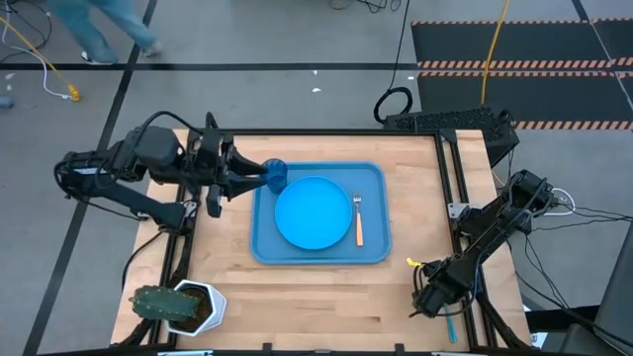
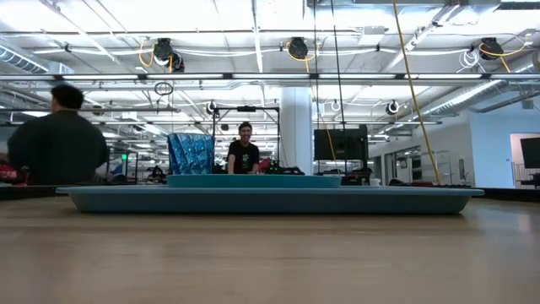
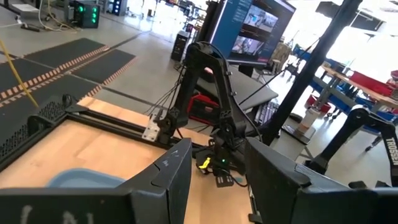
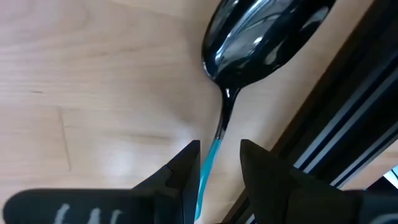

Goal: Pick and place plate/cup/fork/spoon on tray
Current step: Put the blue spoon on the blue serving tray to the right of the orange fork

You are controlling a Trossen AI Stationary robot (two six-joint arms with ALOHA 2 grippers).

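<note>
plate (image 1: pixel 313 213): on tray (image 1: pixel 318 256)
fork (image 1: pixel 358 219): on tray beside plate
cup (image 1: pixel 275 176): on tray corner
spoon (image 4: pixel 261 38): handle between right gripper (image 4: pixel 219 163) fingers, at tabletop edge, left to place

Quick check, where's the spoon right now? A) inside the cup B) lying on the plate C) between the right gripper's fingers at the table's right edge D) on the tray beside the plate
C. In the right wrist view the spoon's light-blue handle runs between the right gripper's fingers over bare wood next to the table's black edge rail; in the high view the tray holds only the plate, the fork and the cup.
</note>
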